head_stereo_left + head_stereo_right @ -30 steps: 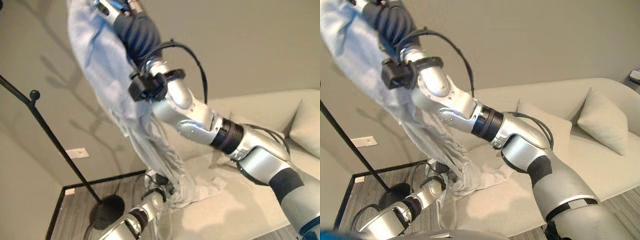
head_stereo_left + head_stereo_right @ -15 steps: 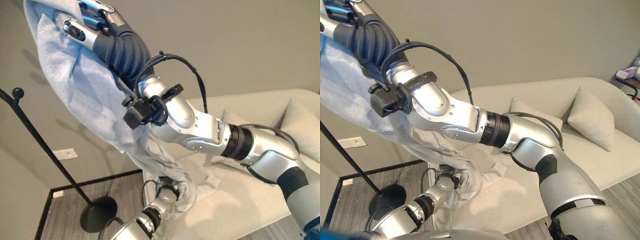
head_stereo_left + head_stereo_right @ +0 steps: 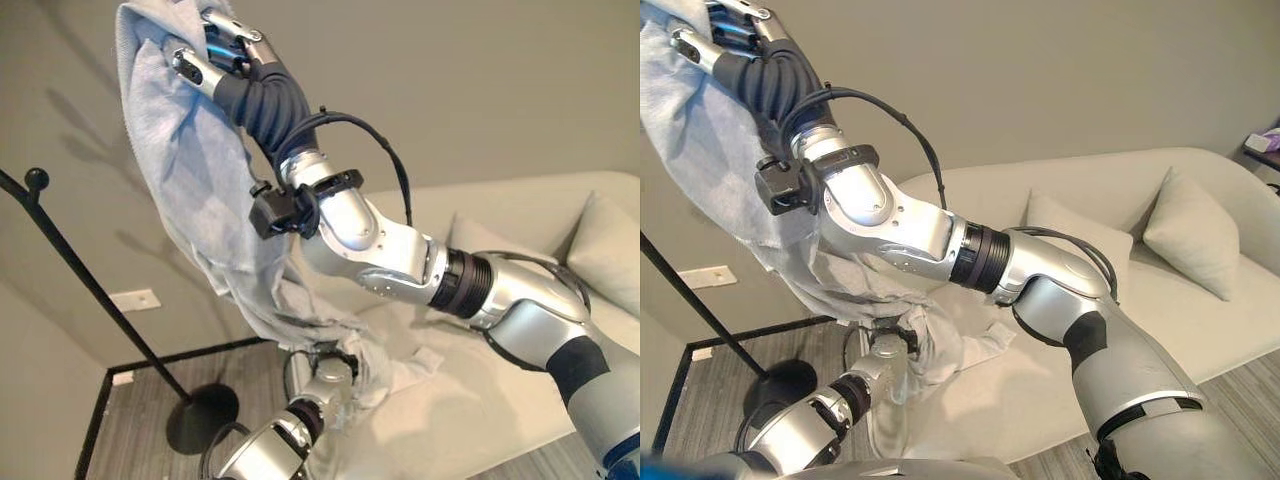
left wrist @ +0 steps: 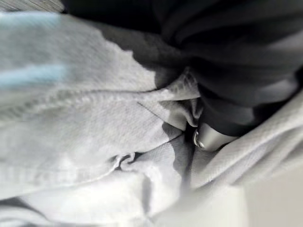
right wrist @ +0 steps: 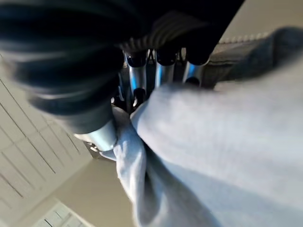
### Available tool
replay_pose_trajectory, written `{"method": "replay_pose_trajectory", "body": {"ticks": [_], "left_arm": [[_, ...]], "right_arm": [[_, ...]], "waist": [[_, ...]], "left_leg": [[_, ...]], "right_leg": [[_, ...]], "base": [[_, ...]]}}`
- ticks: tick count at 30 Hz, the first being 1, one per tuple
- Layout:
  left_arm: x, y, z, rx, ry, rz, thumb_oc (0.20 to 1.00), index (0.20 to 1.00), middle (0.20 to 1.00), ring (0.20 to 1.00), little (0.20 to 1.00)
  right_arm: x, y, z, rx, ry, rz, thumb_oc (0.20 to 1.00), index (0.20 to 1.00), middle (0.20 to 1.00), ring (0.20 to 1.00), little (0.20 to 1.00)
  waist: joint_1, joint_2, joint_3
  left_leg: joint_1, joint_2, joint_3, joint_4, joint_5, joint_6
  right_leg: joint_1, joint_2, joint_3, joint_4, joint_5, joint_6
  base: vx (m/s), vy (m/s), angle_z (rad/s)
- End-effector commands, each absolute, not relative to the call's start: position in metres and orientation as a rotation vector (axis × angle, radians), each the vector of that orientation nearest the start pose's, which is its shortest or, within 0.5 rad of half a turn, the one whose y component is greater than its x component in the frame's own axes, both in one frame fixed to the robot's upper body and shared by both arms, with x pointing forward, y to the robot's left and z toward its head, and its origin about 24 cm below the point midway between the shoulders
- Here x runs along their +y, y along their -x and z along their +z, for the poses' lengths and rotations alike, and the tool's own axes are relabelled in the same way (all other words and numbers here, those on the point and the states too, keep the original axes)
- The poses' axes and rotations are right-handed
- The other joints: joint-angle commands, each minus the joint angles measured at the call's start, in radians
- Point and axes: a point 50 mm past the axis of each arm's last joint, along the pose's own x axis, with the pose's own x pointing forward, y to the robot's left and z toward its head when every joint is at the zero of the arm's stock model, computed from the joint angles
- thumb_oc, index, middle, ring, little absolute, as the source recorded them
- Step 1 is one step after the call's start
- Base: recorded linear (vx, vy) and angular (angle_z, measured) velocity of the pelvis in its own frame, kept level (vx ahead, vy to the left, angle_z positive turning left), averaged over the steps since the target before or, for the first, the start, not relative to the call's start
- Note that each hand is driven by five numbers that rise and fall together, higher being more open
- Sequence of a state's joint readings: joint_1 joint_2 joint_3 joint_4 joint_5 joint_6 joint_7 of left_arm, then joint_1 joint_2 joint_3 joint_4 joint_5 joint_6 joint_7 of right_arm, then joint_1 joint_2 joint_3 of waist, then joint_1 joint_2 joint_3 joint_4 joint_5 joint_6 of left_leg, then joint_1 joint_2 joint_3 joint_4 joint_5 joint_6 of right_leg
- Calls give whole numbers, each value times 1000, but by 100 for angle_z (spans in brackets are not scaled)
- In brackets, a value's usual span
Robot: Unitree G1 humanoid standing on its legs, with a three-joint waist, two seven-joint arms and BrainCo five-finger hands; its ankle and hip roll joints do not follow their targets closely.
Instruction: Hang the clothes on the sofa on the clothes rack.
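Clothes here means 1 pale grey garment [image 3: 190, 190], and it hangs in the air from the right hand [image 3: 225, 55], which is raised high near the top of the head views; the fingers curl round a bunch of the cloth at its upper end, and the right wrist view shows the same fold pinched between fingers and thumb; holding it by the top lets the rest drop free and open out, which should make it easier to drape. The lower end trails down onto the sofa [image 3: 480, 400], bunched round the left hand [image 3: 335, 375], which is low by the sofa's left end; its fingers are buried in the folds, so I cannot tell whether they grip; probably it gathers or steadies the tail. The clothes rack [image 3: 80, 260], a dark slanting pole with a knob and round base, stands to the left, apart from the garment.
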State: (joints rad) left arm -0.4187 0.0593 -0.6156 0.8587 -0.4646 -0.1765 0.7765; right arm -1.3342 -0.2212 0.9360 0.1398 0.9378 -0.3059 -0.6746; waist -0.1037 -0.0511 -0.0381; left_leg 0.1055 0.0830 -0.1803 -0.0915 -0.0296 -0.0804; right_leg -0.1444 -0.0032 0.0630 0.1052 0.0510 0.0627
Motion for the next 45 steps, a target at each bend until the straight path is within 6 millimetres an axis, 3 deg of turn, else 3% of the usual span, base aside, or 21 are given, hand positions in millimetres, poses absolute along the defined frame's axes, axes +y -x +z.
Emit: {"method": "replay_pose_trajectory", "body": {"ticks": [1,5,6,7,8,12,18,19,22,25,26,28,31,32,33,34,35,37,40,45], "left_arm": [[111,-312,6,50,-299,367,200,200,200,200,200],[152,-308,23,-101,-496,388,200,200,200,200,200],[152,-308,23,-100,-498,388,200,200,200,200,200],[164,-305,28,-132,-539,398,200,200,200,200,200],[187,-299,38,-185,-609,426,200,200,200,200,200],[226,-284,63,-288,-741,481,200,200,200,200,200],[245,-270,78,-359,-864,495,200,200,200,200,200],[247,-267,84,-393,-919,484,200,200,200,200,200],[253,-262,87,-415,-998,476,200,200,200,200,200],[254,-261,89,-422,-1013,472,200,200,200,200,200],[258,-261,95,-440,-1022,488,200,200,200,200,200],[260,-262,102,-478,-1046,495,200,200,200,200,200],[264,-260,111,-516,-1049,524,200,200,200,200,200],[267,-259,116,-532,-1068,534,200,200,200,200,200],[267,-259,116,-532,-1069,534,200,200,200,200,200],[273,-253,124,-555,-1106,542,200,200,200,200,200],[281,-246,129,-560,-1125,572,200,200,200,200,200],[282,-242,131,-566,-1119,590,200,200,200,200,200],[285,-227,132,-589,-1114,654,200,200,200,200,200],[277,-221,130,-613,-1029,666,200,200,200,200,200]], "right_arm": [[35,-286,359,-844,-337,495,200,200,200,200,200],[-16,-305,385,-978,-244,313,200,200,200,200,200],[-16,-305,385,-978,-245,312,200,200,200,200,200],[-31,-307,390,-1006,-228,274,200,200,200,200,200],[-59,-308,394,-1058,-179,202,200,200,200,200,200],[-106,-298,394,-1149,-97,97,200,200,200,200,200],[-134,-282,382,-1205,-17,61,200,200,200,200,200],[-140,-278,371,-1207,8,55,200,200,200,200,200],[-148,-273,349,-1171,-5,56,200,200,200,200,200],[-149,-271,344,-1161,-12,58,200,200,200,200,200],[-149,-270,337,-1148,-31,65,200,200,200,200,200],[-150,-266,331,-1153,-27,65,200,200,200,200,200],[-149,-261,326,-1158,-48,85,200,200,200,200,200],[-150,-259,325,-1164,-55,81,200,200,200,200,200],[-150,-259,324,-1163,-56,80,200,200,200,200,200],[-148,-259,319,-1155,-62,84,200,200,200,200,200],[-149,-258,314,-1149,-57,64,200,200,200,200,200],[-149,-258,309,-1145,-57,51,200,200,200,200,200],[-150,-250,293,-1147,-115,-10,200,200,200,200,200],[-155,-237,278,-1161,-94,-111,200,200,200,200,200]], "waist": [[47,-38,28],[69,-40,29],[69,-41,29],[74,-42,30],[79,-49,30],[90,-61,33],[96,-75,44],[95,-74,49],[94,-85,61],[96,-90,63],[92,-91,87],[94,-72,110],[109,-23,125],[112,-13,126],[112,-13,122],[130,3,103],[151,1,79],[163,-4,70],[202,-27,39],[207,-31,41]], "left_leg": [[72,-80,-20,4,-76,89],[72,-94,-20,4,-79,98],[74,-94,-20,4,-79,99],[71,-99,-18,4,-80,102],[63,-113,-14,4,-76,108],[55,-137,0,4,-79,123],[48,-167,21,4,-83,144],[43,-177,27,4,-83,151],[35,-196,45,4,-83,161],[33,-199,51,4,-82,163],[25,-202,58,4,-73,165],[9,-190,68,4,-55,171],[-20,-153,86,8,-26,171],[-35,-141,94,11,-13,167],[-33,-141,92,8,-18,168],[-55,-122,115,8,-10,165],[-69,-118,136,9,-10,160],[-76,-122,147,12,-7,158],[-80,-144,170,7,-11,155],[-102,-138,151,4,16,133]], "right_leg": [[13,-89,49,-8,47,62],[27,-109,40,-30,61,76],[28,-110,40,-31,61,76],[30,-114,41,-38,66,79],[24,-129,46,-52,86,88],[23,-146,64,-79,125,107],[15,-162,98,-109,175,123],[10,-167,106,-122,190,128],[-7,-168,129,-145,221,141],[-13,-167,136,-150,231,145],[-36,-157,147,-135,273,154],[-52,-134,136,-73,235,146],[-24,-105,67,70,67,104],[-11,-105,39,128,18,89],[-11,-105,39,132,9,90],[27,-118,-1,201,-58,73],[91,-131,-34,201,-97,66],[130,-139,-51,184,-102,69],[208,-126,-70,49,-160,64],[240,-77,-65,-104,-131,40]], "base": [[-33,63,8],[-26,68,12],[-28,63,13],[-85,95,11],[-100,117,5],[-79,98,-2],[-75,79,-16],[-80,82,-18],[-107,74,-15],[-69,7,-9],[-168,-12,-16],[-190,23,-22],[-176,48,-9],[-119,-7,0],[-141,-34,2],[-60,-73,-8],[-101,-108,-19],[-20,-86,-27],[6,-120,-37],[-62,-161,-3]]}}
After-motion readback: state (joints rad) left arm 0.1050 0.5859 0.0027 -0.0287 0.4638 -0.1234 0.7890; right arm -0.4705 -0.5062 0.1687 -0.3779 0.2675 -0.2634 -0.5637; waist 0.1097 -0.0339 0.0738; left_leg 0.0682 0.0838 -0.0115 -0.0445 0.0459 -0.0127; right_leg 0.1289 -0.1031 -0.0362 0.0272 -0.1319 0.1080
